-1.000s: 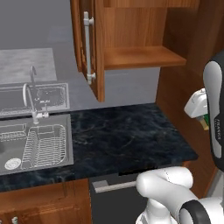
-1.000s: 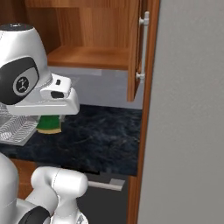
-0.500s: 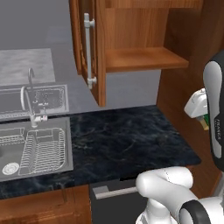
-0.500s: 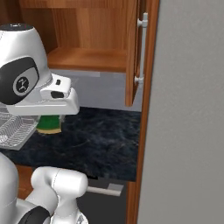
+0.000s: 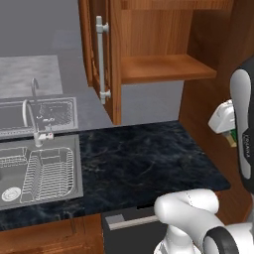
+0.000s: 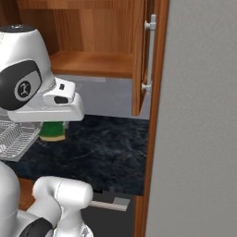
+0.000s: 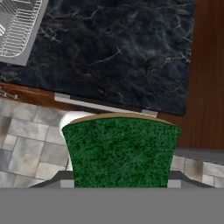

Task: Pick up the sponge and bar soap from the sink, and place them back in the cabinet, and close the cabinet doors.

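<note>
The tool's tips show at both sides of the sponge in the hand view. In the right base view the white hand hides most of the sponge (image 6: 52, 131). The sink (image 5: 44, 171) is cut off by the left edge. The cabinet (image 5: 163, 69) top is cut off too

A small vertical line of pale lettering sits on the white robot arm's dark band (image 5: 246, 144), too blurred to read.
</note>
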Available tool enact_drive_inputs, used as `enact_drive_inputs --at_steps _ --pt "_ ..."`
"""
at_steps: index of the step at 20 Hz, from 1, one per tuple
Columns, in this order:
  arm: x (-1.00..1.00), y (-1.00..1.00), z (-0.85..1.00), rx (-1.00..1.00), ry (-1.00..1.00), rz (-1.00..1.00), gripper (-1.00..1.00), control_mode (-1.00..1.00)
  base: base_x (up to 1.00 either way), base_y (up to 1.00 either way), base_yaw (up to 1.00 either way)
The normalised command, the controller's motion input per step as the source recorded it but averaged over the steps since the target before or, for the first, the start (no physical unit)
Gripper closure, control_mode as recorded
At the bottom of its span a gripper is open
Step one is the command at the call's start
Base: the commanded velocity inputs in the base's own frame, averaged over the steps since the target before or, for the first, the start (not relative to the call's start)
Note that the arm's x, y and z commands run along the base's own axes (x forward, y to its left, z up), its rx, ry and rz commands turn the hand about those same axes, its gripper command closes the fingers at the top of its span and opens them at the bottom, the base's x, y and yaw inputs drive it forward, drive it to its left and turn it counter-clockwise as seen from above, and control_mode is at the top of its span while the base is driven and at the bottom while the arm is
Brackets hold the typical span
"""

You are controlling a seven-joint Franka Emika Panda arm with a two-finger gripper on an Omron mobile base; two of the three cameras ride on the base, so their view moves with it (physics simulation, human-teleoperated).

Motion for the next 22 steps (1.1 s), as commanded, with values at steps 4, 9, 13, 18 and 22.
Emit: enact_drive_inputs --at_steps 4,9,13,18,22 --pt "0.34 0.00 0.00 0.00 -0.03 0.00 1.00 -1.00 0.00 0.00 0.00" --pt "0.36 0.00 0.00 0.00 -0.07 0.00 1.00 -1.00 0.00 0.00 0.00" --pt "0.29 0.00 0.04 0.00 -0.14 0.00 1.00 -1.00 0.00 0.00 0.00" --pt "0.07 0.00 0.13 0.00 -0.24 0.00 1.00 -1.00 0.00 0.00 0.00" --pt "0.16 0.00 0.04 0.00 -0.26 0.00 1.00 -1.00 0.00 0.00 0.00"
